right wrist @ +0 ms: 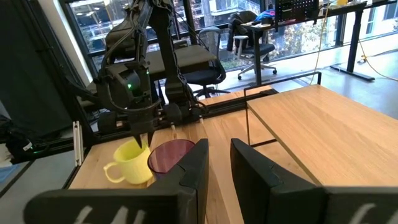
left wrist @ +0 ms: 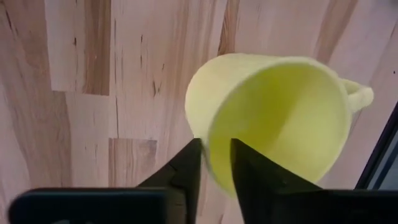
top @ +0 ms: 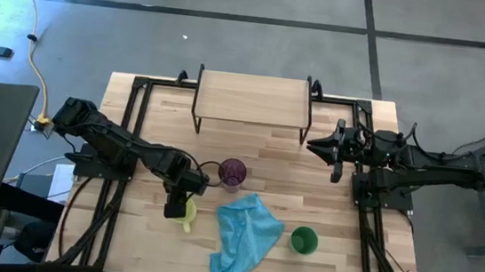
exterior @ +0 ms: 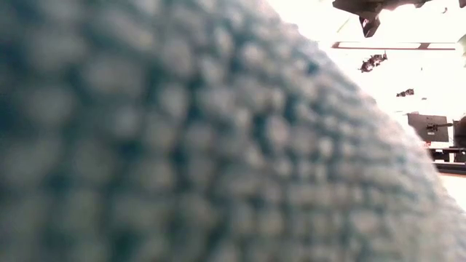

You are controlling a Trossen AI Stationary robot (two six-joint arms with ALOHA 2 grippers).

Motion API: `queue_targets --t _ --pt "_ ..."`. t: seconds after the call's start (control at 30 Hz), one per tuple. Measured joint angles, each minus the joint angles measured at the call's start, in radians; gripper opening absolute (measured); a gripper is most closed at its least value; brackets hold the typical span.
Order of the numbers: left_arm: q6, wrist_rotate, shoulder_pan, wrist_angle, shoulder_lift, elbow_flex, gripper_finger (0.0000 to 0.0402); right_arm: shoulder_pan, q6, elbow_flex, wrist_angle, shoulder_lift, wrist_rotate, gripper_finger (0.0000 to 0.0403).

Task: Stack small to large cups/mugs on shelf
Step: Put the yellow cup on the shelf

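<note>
The yellow-green mug stands on its base on the tabletop at near left, handle away from the arm. My left gripper points down over it, slightly open, one finger outside the mug's wall and one inside. The purple cup stands upright just beyond the mug. The green cup stands at near right. The shelf stands on its black legs at the table's far edge. My right gripper hovers level by the shelf's right end, narrowly open, holding nothing. My left gripper comes from above with its fingers astride the mug's wall at the rim, on the side away from the handle. A gap shows between the inner finger and the wall. Whether the outer finger touches the wall, I cannot tell.
A light blue cloth lies crumpled between the mug and the green cup and fills nearly the whole low view. Black frame rails run along the table's left and right sides. Bare planks lie in front of the shelf.
</note>
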Motion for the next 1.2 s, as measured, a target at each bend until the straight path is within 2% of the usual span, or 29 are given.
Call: queue_targets --t 0.17,0.37,0.73,1.2 --pt "-0.003 -0.011 0.000 0.001 0.000 0.000 0.0130 0.000 0.000 0.000 0.000 0.000 -0.003 0.0057" --pt "-0.073 -0.009 0.000 -0.012 0.000 0.000 0.0152 0.000 0.019 0.000 0.000 0.000 -0.008 0.0057" --pt "-0.308 -0.016 0.000 -0.034 0.000 0.000 0.0157 0.000 0.019 0.000 0.000 0.000 -0.011 0.0057" --pt "-0.370 -0.003 0.000 -0.037 0.000 -0.001 0.0157 0.000 0.018 0.000 -0.023 0.000 -0.024 0.0057"
